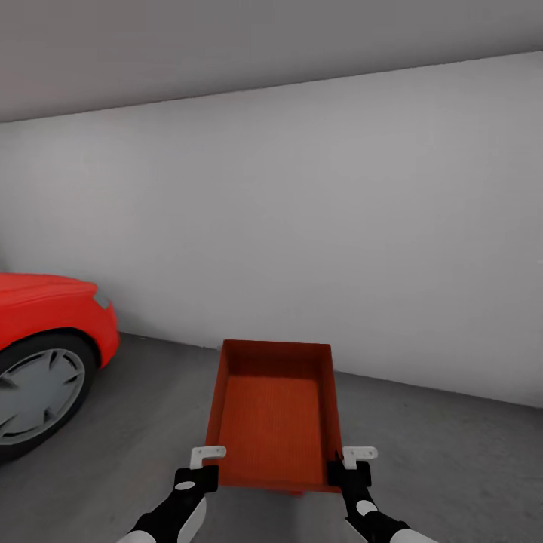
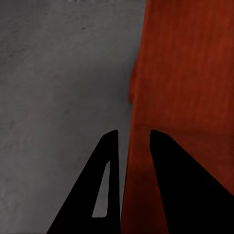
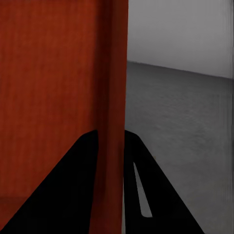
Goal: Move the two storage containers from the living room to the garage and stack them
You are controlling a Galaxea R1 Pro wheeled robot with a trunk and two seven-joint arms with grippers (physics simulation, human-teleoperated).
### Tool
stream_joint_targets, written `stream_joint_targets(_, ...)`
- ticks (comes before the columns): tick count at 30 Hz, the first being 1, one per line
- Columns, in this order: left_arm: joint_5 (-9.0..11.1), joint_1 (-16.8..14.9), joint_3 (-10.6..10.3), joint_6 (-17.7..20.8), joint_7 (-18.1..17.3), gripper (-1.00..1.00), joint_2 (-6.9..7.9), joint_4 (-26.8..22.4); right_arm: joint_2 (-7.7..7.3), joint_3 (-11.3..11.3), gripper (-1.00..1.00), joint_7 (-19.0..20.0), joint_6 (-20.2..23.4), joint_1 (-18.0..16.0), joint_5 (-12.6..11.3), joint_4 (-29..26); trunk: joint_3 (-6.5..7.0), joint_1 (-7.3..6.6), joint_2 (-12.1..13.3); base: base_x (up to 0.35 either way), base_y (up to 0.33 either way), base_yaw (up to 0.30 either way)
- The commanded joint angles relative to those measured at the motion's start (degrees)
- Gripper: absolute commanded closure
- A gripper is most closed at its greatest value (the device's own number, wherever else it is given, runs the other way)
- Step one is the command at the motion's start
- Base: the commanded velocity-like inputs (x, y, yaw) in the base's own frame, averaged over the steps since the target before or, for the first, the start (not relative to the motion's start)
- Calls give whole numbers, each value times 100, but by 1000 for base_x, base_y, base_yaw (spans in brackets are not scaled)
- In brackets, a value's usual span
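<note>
Carrying step, in the garage: left gripper [image 1: 205, 461] and right gripper [image 1: 350, 461] each closed on a side wall of the orange bin [image 1: 273, 415], held over the grey floor [image 1: 452, 460] near the red car [image 1: 53, 332]; next, judged, moving forward toward the wall with it held at the same height.

- No text, label, brand, number or sign can be read in any of the three views.
- The orange-red storage container [image 1: 275, 411] has plain walls and a plain bottom (only a fine ribbed texture, no letters).
- The red car [image 1: 47, 320] shows no badge and no plate that could be read; its wheel [image 1: 38, 394] has plain grey spokes without a logo.
- The white wall [image 1: 302, 219] and the dark grey floor [image 1: 452, 467] carry no marking.
</note>
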Motion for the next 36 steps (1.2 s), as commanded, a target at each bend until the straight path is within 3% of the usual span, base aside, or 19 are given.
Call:
stream_joint_targets(1,94,1,-86,19,45,100,7,16,1,72,100,-43,-245,-12,5,-6,-8,4,-6,300,221,-278)
stream_joint_targets(27,87,1,-84,19,45,100,7,16,-2,72,100,-36,-271,-12,-2,-6,-8,4,-6,298,224,-30)
stream_joint_targets(36,78,0,-83,2,45,100,7,8,4,71,100,-43,-271,-12,-3,-6,-3,4,-6,248,178,-200)
